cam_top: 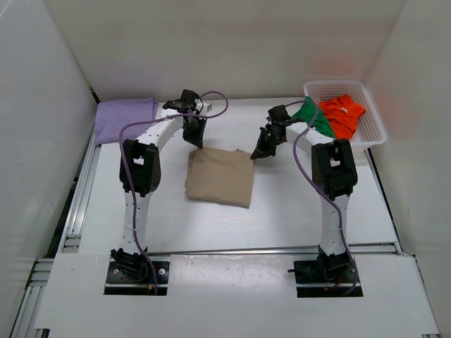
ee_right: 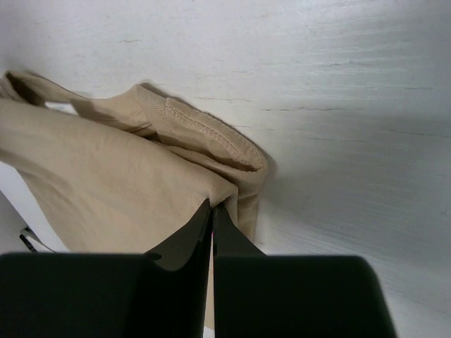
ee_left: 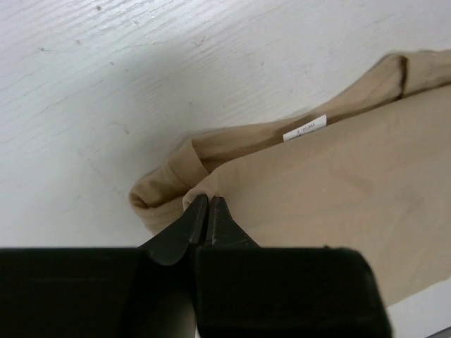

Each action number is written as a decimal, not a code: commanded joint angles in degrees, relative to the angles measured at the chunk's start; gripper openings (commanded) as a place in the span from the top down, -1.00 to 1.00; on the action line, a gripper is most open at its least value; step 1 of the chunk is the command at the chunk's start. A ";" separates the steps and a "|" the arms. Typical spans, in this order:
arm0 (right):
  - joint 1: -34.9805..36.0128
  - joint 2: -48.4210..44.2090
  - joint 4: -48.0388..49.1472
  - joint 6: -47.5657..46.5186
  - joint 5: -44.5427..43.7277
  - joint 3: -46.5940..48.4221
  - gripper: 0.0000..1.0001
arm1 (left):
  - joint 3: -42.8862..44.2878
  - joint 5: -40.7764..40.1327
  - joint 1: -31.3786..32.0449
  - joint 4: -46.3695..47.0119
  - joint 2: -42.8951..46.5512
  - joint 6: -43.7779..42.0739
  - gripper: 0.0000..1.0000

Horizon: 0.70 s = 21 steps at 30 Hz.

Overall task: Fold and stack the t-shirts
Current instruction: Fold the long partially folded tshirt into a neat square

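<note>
A tan t-shirt (cam_top: 220, 176) lies folded into a rough square on the middle of the table. My left gripper (cam_top: 195, 143) is at its far left corner, and in the left wrist view the gripper (ee_left: 208, 201) is shut on a pinch of the tan cloth (ee_left: 338, 183). My right gripper (cam_top: 259, 152) is at the far right corner; its wrist view shows the gripper (ee_right: 212, 205) shut on the puckered tan cloth (ee_right: 106, 183). A lavender t-shirt (cam_top: 125, 116) lies folded at the back left. A green t-shirt (cam_top: 314, 117) and an orange-red t-shirt (cam_top: 342, 115) sit in the basket.
The white lattice basket (cam_top: 373, 134) stands at the back right, with the green cloth draped over its left rim. White walls close in the table at the back and on both sides. A small white label (ee_left: 304, 129) shows on the tan shirt's edge.
</note>
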<state>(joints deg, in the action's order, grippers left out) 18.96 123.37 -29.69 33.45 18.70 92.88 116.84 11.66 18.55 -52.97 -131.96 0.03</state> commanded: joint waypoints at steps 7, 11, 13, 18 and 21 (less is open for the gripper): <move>1.25 -6.21 3.94 0.47 2.13 0.54 1.00 | -7.67 1.70 -2.54 -0.90 17.08 -0.03 0.80; 1.78 -2.97 3.94 1.79 1.60 3.26 1.00 | -9.61 0.48 -2.55 -1.43 16.39 -0.03 0.80; 1.78 -1.48 3.94 2.40 2.13 4.41 1.00 | -9.61 0.47 -3.08 -1.43 14.98 -0.03 0.80; 1.78 3.10 3.41 3.02 2.23 8.19 0.58 | -9.09 -2.87 -4.92 -0.82 10.68 -0.03 0.55; 1.78 3.89 2.01 3.02 -0.58 10.65 0.20 | -6.55 -6.38 -6.41 -0.20 8.04 -0.03 0.27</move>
<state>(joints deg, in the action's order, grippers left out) 20.86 126.63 -27.07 36.14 19.84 99.88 108.05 9.34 13.76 -53.80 -123.20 -0.01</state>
